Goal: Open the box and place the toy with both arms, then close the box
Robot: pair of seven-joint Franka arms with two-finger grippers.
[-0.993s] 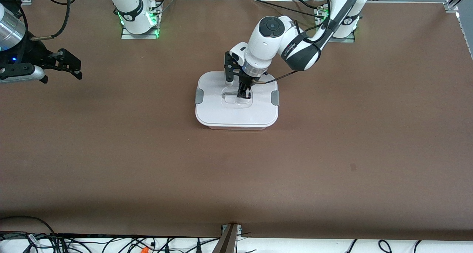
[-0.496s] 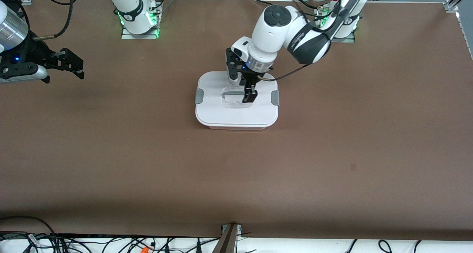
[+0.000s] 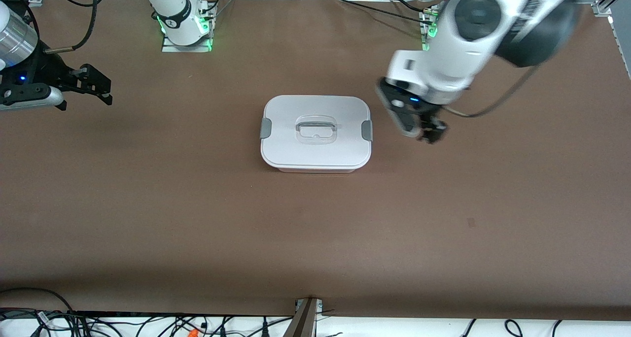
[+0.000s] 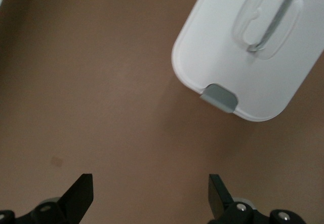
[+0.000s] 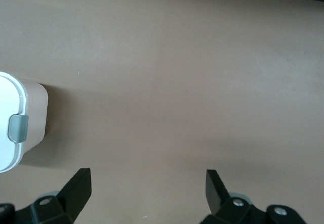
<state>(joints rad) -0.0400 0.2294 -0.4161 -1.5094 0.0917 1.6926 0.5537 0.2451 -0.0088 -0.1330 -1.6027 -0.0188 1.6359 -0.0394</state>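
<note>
Beside the closed box [image 3: 315, 134], both end effectors, left [image 3: 425, 128] and right [image 3: 93, 86], hang spread, holding nothing.

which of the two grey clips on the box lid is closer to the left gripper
The grey clip at the left arm's end of the lid; the open left gripper hangs just past it. The other clip faces the right arm's end.

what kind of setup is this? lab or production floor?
Most likely a robotics lab bench: two arm bases bolted along a brown-covered table, loose cables trailing off its edge, and one lidded plastic box as the only test item.
</note>
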